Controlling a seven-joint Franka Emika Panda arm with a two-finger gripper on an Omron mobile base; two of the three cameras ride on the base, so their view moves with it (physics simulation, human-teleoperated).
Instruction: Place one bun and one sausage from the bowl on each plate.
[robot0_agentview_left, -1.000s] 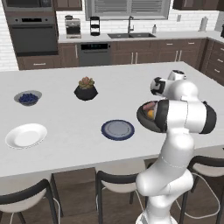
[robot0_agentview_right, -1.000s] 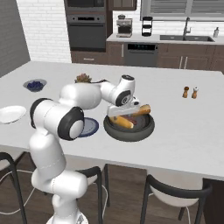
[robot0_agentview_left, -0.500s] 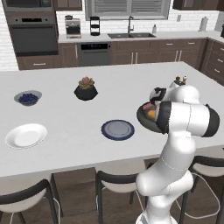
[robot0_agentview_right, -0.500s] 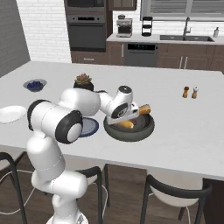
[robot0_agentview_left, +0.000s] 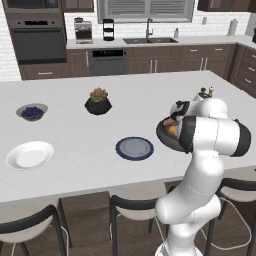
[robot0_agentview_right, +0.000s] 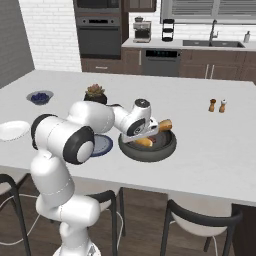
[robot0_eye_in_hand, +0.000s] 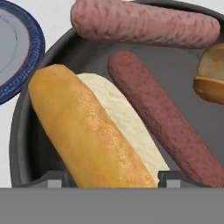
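I'm lowering my gripper into the bowl, jaws spread either side of the bun, not pinching yet afaict. Bun's lying at the bowl's edge nearest the blue-rimmed plate, sausage just beside it. Squeezing across the bun's middle, gently, w/o catching the sausage or rim.

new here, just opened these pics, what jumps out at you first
The white arm bends low over the big dark bowl near the island's front edge, its hand straddling a golden bun. Two reddish sausages lie beside that bun in the bowl. The blue-rimmed plate sits just left of the bowl, holding no food.
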